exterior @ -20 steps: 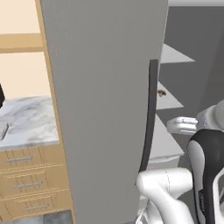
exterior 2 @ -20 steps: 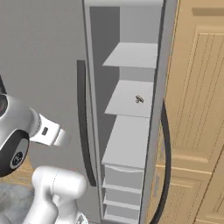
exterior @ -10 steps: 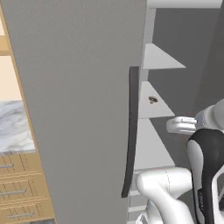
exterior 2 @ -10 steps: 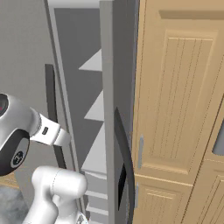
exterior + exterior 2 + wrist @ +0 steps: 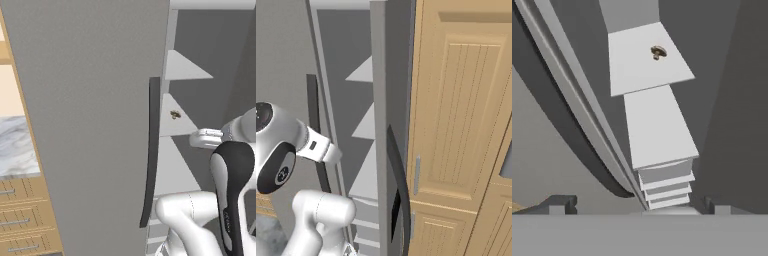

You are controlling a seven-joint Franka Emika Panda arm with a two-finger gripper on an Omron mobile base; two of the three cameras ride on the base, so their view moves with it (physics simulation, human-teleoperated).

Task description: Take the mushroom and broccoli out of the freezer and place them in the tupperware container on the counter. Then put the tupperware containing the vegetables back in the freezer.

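Base has swung since earlier frames, whole view shifted, not the things. Freezer (image 5: pixel 100 125) door open. Mushroom (image 5: pixel 658 52) sits on a light shelf (image 5: pixel 644 62), straight ahead and well apart from tool (image 5: pixel 639 205), fingers apart, nothing held.

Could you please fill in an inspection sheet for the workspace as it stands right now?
Surface: marbled counter at far left over wooden drawers; no tupperware seen on the visible part.
Job's things: freezer door open; mushroom lies alone on a light grey shelf; broccoli not seen.
Clutter: nothing seen.
Grippers: pincer open, holding nothing, apart from the mushroom, aimed into the freezer.
Cables: nothing seen.
Surroundings: tall wooden cabinet doors right of the freezer.
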